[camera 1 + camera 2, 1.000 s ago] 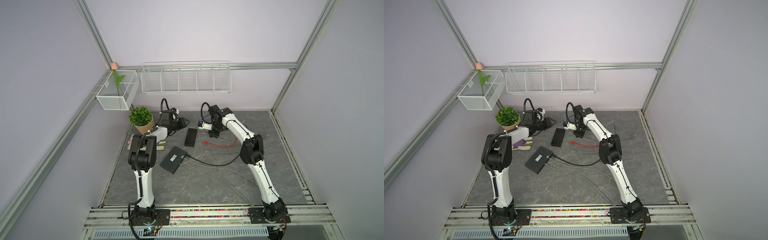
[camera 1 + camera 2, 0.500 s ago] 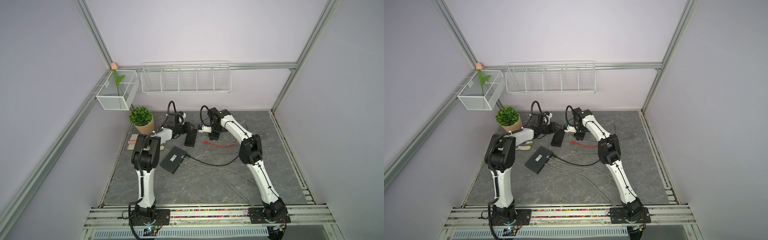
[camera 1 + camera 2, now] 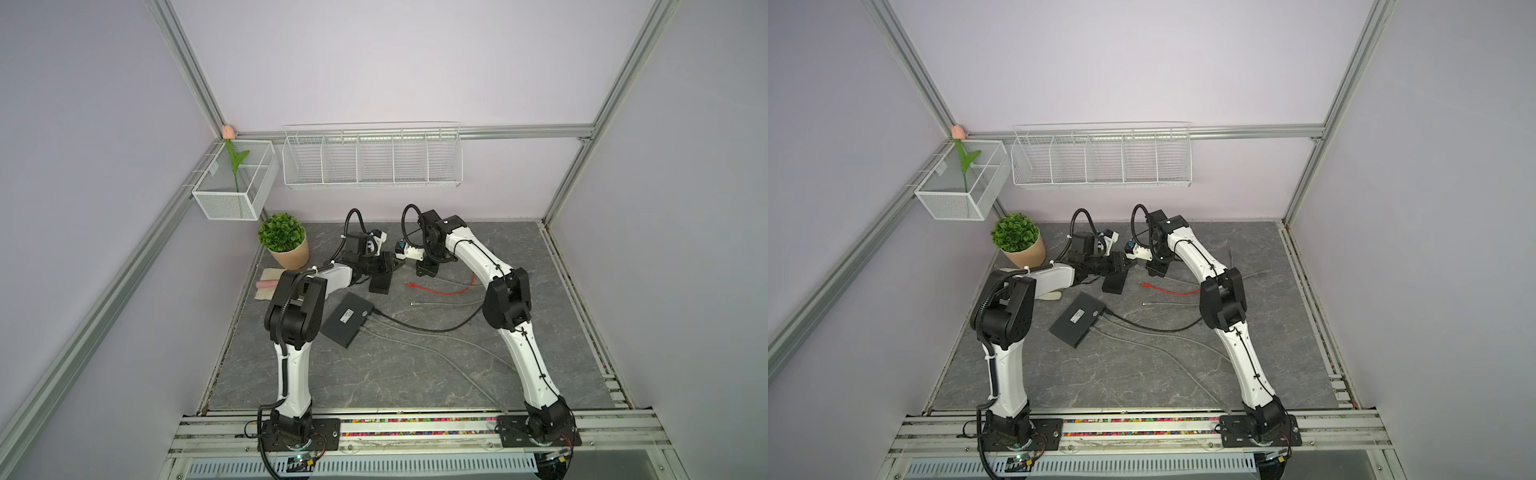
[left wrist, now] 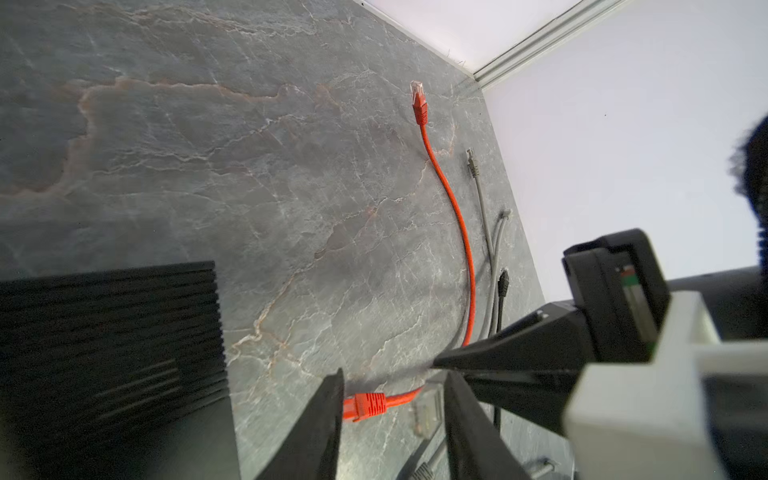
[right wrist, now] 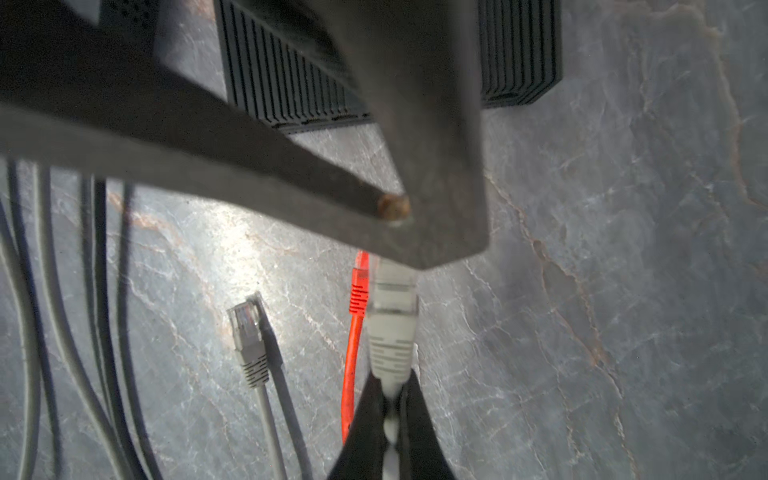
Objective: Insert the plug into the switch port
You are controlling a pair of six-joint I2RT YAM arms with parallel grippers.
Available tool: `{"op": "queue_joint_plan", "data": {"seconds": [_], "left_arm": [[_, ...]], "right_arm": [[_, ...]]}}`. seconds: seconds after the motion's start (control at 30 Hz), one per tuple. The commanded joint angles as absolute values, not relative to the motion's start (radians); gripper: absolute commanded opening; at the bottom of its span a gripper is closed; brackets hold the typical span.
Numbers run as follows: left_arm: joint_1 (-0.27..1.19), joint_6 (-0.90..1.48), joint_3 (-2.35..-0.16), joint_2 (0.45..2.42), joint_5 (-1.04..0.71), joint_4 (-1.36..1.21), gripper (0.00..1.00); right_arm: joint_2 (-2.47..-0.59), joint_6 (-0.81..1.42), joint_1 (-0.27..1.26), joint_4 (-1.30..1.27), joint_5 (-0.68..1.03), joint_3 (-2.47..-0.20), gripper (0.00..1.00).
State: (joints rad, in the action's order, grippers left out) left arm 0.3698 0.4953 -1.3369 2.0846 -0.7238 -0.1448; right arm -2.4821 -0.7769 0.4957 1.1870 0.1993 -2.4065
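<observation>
My right gripper (image 5: 391, 380) is shut on the grey cable just behind its grey plug (image 5: 390, 328), which hangs above the floor and points towards the black ribbed switch (image 5: 291, 83). The plug's tip is hidden behind my left gripper's fingers (image 5: 432, 145). In the left wrist view the clear plug tip (image 4: 426, 409) lies between the spread fingers of my left gripper (image 4: 395, 374), nearer one of them, with a gap showing. Both top views show the left gripper (image 3: 384, 264) over the switch (image 3: 381, 280), facing the right gripper (image 3: 424, 272). No port shows.
A red cable (image 4: 457, 208) with both ends free lies under the grippers. Loose grey plugs (image 5: 249, 332) and cables lie beside it. A flat black box (image 3: 348, 318) with cables plugged in sits nearer the front. A potted plant (image 3: 284, 241) stands at the back left.
My left arm has swung from beside the plant over to the switch and up to the right gripper, its jaws narrowing. The right gripper has hardly moved and keeps its hold.
</observation>
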Motion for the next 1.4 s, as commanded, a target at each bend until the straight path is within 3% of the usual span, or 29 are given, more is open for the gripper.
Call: {"op": "queue_joint_plan", "data": {"seconds": [0.0,0.43,0.67,1.37], "left_arm": [[0.376,0.501,-1.333,2.056,-0.756,-0.176,0.39],[0.39,0.542,-1.329,2.064,-0.801,-0.238,0.25],[0.39,0.544,-1.332,2.069,-0.795,-0.236,0.1],[0.39,0.56,-1.322,2.06,-0.779,-0.244,0.04]], "right_arm": [[-2.408,-0.778,0.487,1.158,0.254,-2.369,0.07],[-2.344,-0.762,0.482,1.091,0.305,-2.297,0.07],[-2.264,-0.744,0.478,0.984,0.303,-2.181,0.08],[-2.079,-0.689,0.473,0.689,0.3,-1.896,0.12]]}}
